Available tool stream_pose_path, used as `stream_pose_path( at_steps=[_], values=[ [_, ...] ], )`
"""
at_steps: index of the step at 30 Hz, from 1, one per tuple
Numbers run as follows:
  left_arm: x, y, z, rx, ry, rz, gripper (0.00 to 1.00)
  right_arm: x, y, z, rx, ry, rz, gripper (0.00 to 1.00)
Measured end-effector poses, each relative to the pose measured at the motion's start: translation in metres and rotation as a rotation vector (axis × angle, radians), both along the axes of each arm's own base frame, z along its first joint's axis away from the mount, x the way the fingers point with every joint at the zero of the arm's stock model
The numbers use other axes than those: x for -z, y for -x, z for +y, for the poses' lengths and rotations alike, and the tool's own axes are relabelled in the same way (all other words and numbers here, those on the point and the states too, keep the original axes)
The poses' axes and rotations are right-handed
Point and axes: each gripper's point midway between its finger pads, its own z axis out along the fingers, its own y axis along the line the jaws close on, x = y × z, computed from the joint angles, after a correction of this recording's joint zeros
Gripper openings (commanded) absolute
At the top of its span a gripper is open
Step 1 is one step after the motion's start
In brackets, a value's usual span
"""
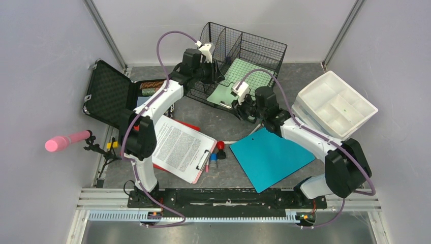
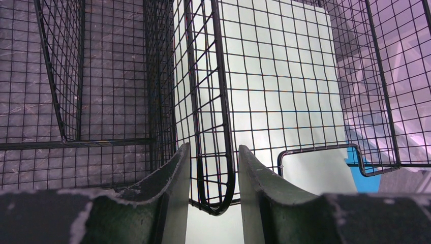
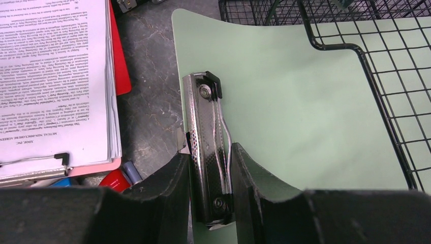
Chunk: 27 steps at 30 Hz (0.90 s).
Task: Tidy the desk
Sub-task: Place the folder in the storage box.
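Observation:
The desk [image 1: 203, 116] is a dark mottled tabletop. A black wire basket [image 1: 254, 48] stands at the back centre. A pale green clipboard [image 1: 244, 76] lies partly inside it, its clip end sticking out toward me. My right gripper [image 1: 240, 104] is shut on the clipboard's metal clip [image 3: 206, 122], as the right wrist view [image 3: 211, 168] shows. My left gripper [image 1: 216, 71] is at the basket's front left, and in the left wrist view [image 2: 213, 168] its fingers close around a wire divider loop [image 2: 222, 101] of the basket.
A clipboard with printed pages [image 1: 178, 147] lies on a red folder at centre left, with red and blue markers [image 1: 217, 152] beside it. A teal folder [image 1: 269, 155] lies centre right. A white divided tray [image 1: 335, 101] stands right. An open black case [image 1: 109, 94] stands left. A rail [image 1: 223, 195] runs along the front.

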Motion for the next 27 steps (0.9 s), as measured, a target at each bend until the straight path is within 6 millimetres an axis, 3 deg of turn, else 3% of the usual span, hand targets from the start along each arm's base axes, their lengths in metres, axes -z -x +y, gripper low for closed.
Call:
stream_pose_path(
  at_steps=[14, 19, 24, 27],
  values=[
    [0.000, 0.001, 0.001, 0.003, 0.004, 0.008, 0.02, -0.002, -0.002, -0.001, 0.015, 0.064, -0.009, 0.00],
    [0.000, 0.001, 0.001, 0.003, 0.004, 0.009, 0.14, 0.002, -0.002, -0.001, 0.021, 0.105, -0.032, 0.00],
    [0.000, 0.001, 0.001, 0.003, 0.003, 0.011, 0.22, 0.010, -0.002, -0.001, 0.026, 0.121, -0.034, 0.18],
    [0.000, 0.001, 0.001, 0.003, 0.003, 0.011, 0.24, 0.012, -0.002, -0.001, 0.027, 0.119, -0.038, 0.16]
  ],
)
